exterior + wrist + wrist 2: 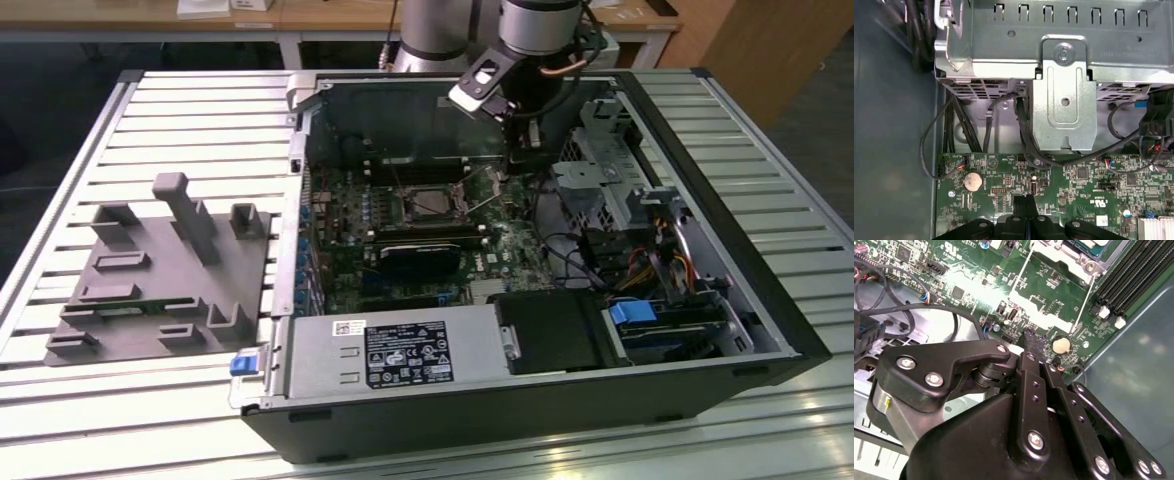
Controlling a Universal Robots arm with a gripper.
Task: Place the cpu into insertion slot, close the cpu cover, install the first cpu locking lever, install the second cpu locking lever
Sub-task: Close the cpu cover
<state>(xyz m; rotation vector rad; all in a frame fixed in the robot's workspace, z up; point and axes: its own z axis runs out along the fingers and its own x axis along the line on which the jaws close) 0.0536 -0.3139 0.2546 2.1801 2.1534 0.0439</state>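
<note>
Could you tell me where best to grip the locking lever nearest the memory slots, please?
Take the locking lever near its free end, by the coin cell, away from the insertion slot. Come from above the board, pinching across it: a thin straight wire, so that end likely gives most leverage.

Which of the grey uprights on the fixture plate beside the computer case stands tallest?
The slim grey post near the far edge of the fixture plate, as the exterior view shows it; it rises clearly above every other upright there.
</note>
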